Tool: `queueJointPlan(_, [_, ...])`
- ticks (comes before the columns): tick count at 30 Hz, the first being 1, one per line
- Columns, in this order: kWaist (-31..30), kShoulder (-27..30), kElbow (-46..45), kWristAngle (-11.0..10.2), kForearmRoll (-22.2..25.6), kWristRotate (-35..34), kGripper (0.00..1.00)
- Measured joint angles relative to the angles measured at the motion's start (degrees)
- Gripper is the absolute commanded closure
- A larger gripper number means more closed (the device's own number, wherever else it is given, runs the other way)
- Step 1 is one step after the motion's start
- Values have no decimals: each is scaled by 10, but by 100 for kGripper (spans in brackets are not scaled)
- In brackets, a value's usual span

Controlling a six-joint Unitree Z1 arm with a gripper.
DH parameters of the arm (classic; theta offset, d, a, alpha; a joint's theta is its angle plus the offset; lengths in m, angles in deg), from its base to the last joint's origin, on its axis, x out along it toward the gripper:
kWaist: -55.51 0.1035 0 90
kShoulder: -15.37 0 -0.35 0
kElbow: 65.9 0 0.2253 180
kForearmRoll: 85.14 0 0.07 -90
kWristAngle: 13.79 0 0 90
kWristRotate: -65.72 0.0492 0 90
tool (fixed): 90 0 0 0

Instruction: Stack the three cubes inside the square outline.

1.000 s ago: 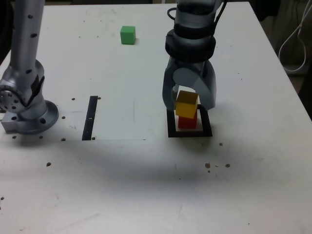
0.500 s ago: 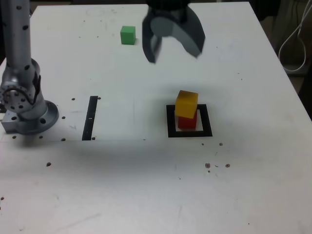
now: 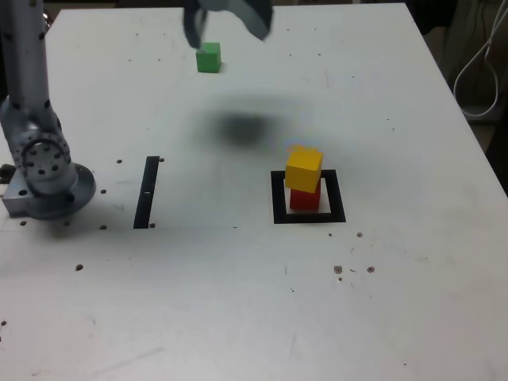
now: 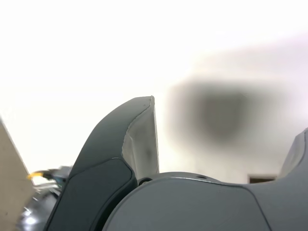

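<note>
The yellow cube [image 3: 304,167] rests on the red cube [image 3: 305,198], slightly turned, inside the black square outline [image 3: 309,217] at the middle right of the exterior view. The green cube [image 3: 208,57] sits alone on the table at the far side. My gripper [image 3: 228,25] hangs blurred in the air just above and to the exterior view's right of the green cube, open and holding nothing. The wrist view shows two dark fingers [image 4: 142,139], white table and a blurred shadow, but no cube.
The arm's silver base [image 3: 48,175] stands at the exterior view's left edge. A narrow black strip [image 3: 147,192] lies on the table beside it. A white cable [image 3: 482,63] hangs beyond the table's right edge. Small dark specks dot the near tabletop.
The gripper opened off the yellow cube, rose and swung away to the far left, not yet over the green cube. The yellow cube stays on the red one.
</note>
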Motion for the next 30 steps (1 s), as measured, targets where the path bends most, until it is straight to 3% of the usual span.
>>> queueJointPlan(6, [90,-22,4,-5,-26,32,1])
queueJointPlan(16, [172,-117,42,-10,-67,62,1])
queueJointPlan(22, [173,-160,77,-34,-68,72,1])
queueJointPlan(30, [173,-195,87,-49,-63,75,2])
